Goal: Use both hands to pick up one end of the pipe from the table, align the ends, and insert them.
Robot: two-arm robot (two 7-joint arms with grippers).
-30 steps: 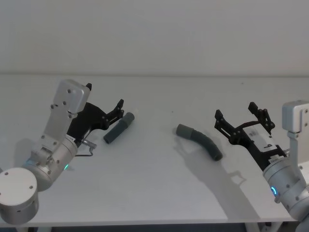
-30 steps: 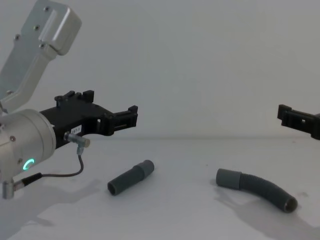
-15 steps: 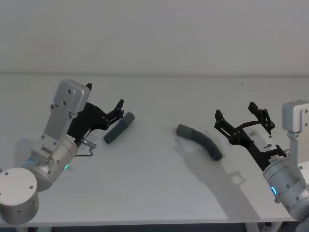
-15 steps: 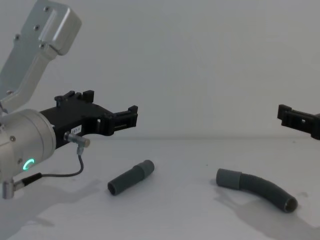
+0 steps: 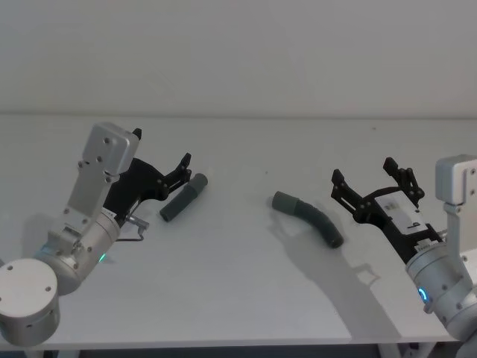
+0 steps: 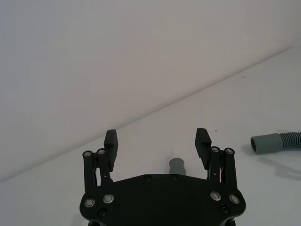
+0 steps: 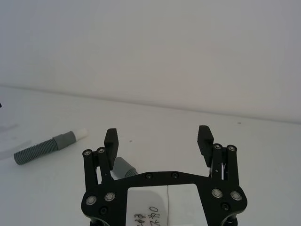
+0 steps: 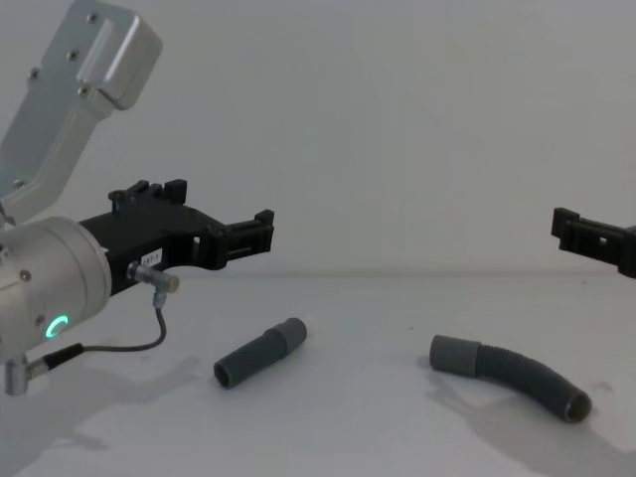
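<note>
Two pieces of pipe lie on the white table [image 5: 238, 291]. The short straight piece [image 5: 182, 198] [image 8: 260, 353] [image 7: 46, 148] is on the left; its pale spigot end [image 7: 81, 133] points away from me. The longer curved piece [image 5: 308, 218] [image 8: 514, 377] [image 6: 276, 141] lies to the right, its smooth cuff [image 7: 123, 166] toward the short piece. My left gripper [image 5: 161, 148] [image 6: 156, 136] [image 8: 221, 205] hovers open just left of and above the short piece, whose cuff [image 6: 177, 165] shows between the fingers. On the right, my right gripper [image 5: 363, 170] [image 7: 157, 133] [image 8: 573, 231] hangs open above the table, beside the curved piece.
A thin grey cable [image 8: 149, 338] loops down from the left wrist toward the table, near the short piece. A pale wall rises behind the table's far edge [image 5: 238, 115]. Bare white surface separates the two pieces and stretches to the front.
</note>
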